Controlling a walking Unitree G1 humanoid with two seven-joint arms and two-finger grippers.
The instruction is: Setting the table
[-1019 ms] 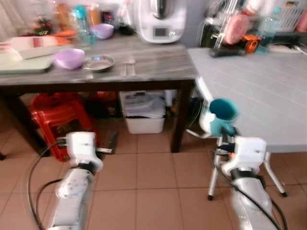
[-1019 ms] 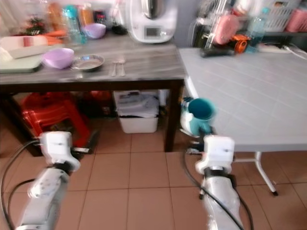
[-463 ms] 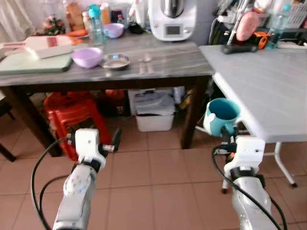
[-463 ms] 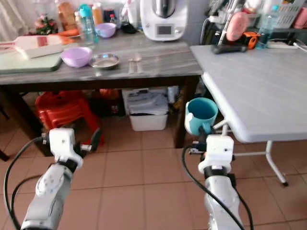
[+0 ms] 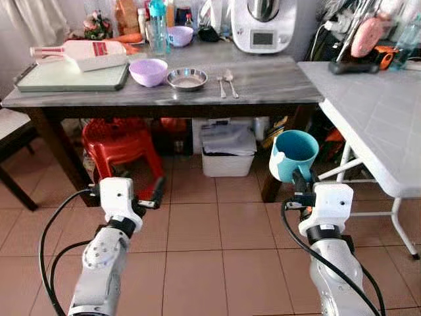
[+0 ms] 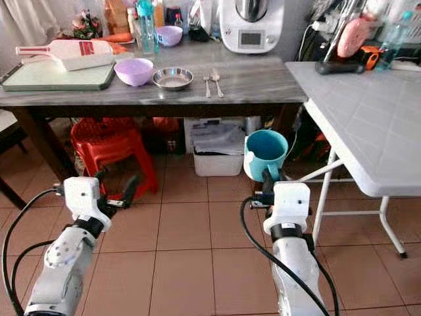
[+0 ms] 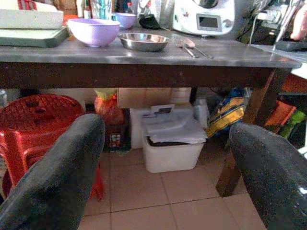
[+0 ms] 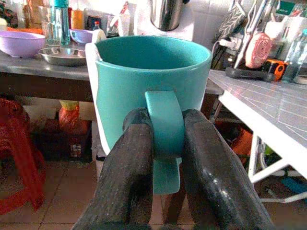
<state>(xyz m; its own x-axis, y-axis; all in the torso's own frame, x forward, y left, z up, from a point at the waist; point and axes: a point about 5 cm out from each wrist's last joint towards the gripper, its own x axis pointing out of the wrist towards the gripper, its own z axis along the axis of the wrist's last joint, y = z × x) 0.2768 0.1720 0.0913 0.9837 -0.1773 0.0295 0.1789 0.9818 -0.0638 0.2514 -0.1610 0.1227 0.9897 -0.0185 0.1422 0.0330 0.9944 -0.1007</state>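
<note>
While I am standing on the tiled floor before both tables:
Right end effector (image 8: 163, 158): I am pinching the teal mug (image 5: 293, 154) by its handle, holding it upright near the white table (image 5: 375, 112).
Left end effector (image 7: 163, 163): I am holding it spread wide, carrying nothing, facing the wooden table (image 5: 263, 76).

Right end effector (image 5: 299, 186) holds teal mug (image 5: 293, 155) upright beside grey table (image 5: 276, 76).

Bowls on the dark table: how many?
3: a purple bowl, a steel bowl beside it, and a small purple bowl at the back. Clutter there may hide more.
</note>
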